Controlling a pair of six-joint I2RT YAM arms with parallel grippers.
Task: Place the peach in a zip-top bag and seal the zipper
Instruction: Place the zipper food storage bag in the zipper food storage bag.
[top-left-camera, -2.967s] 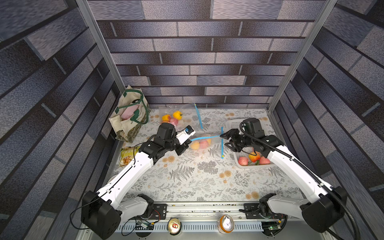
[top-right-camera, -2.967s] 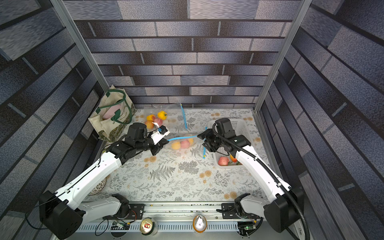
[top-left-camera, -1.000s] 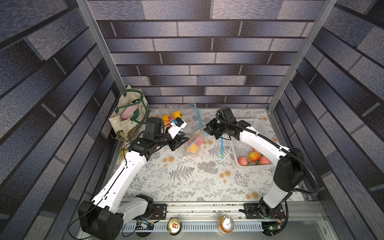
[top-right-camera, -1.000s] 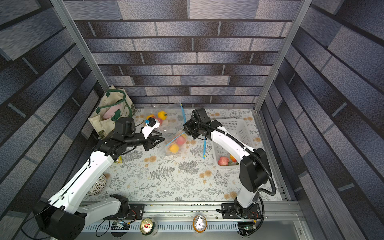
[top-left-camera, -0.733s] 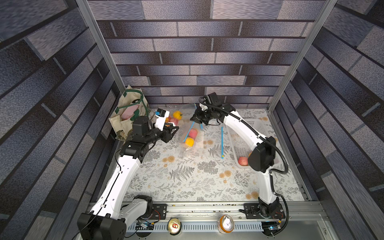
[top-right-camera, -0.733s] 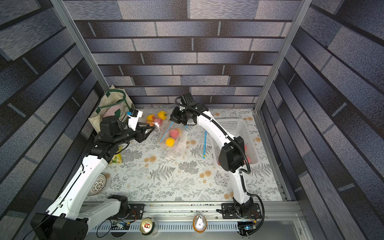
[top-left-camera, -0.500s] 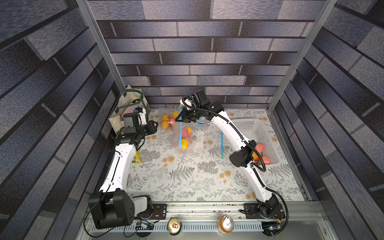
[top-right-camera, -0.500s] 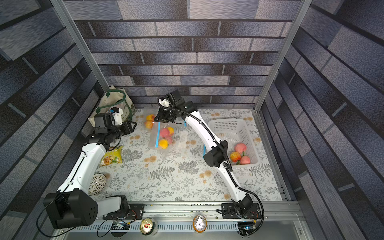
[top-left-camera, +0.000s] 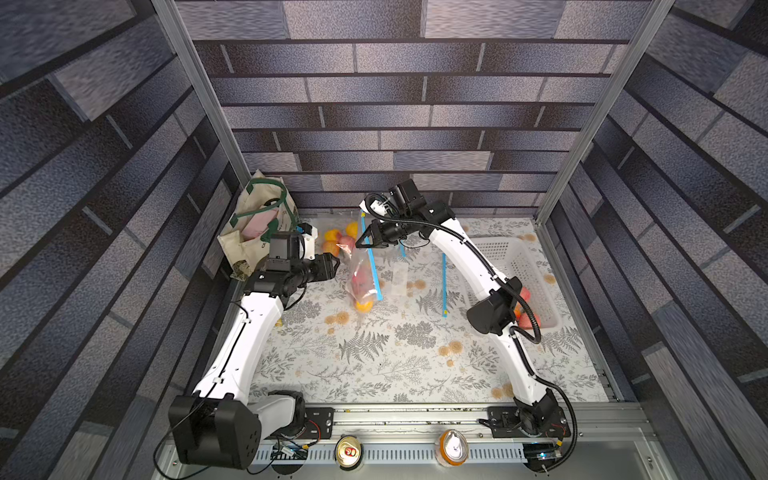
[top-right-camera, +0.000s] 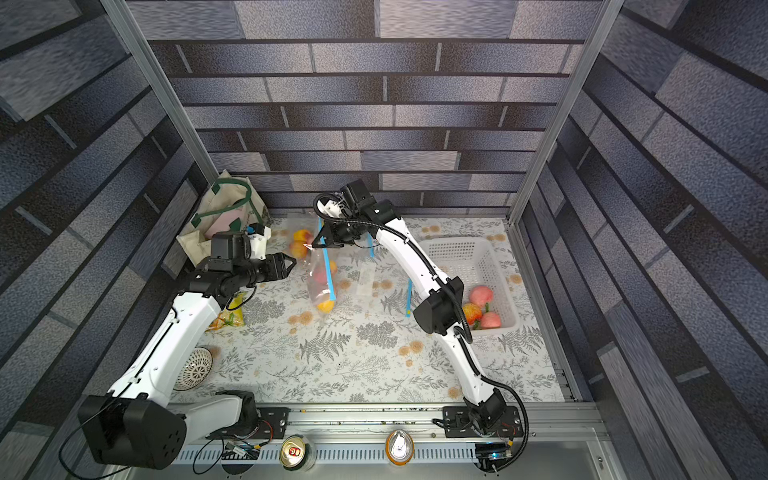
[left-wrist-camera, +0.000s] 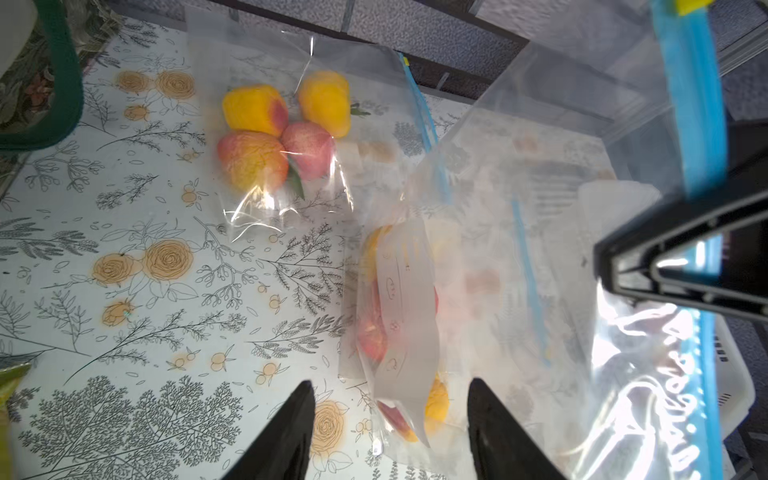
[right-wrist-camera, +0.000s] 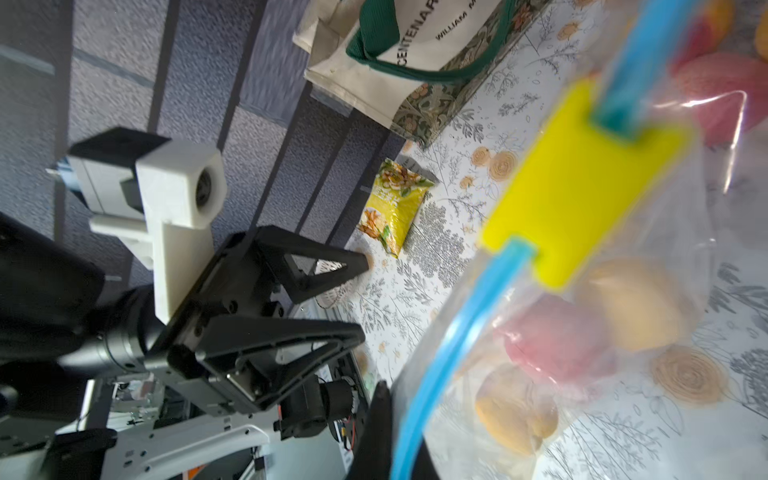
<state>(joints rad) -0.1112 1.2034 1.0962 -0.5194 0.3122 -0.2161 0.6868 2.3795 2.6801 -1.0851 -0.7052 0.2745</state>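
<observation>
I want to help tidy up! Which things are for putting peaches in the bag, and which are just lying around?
For the job: zip-top bag, peaches inside it, yellow slider, right gripper pinching the bag, open left gripper, basket with spare peaches.
Lying about: tote bag, snack packet, two cans.

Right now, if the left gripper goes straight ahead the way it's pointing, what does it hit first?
Probably the zip-top bag hanging from the right gripper, straight ahead of the open left gripper; how far off is unclear.
</observation>
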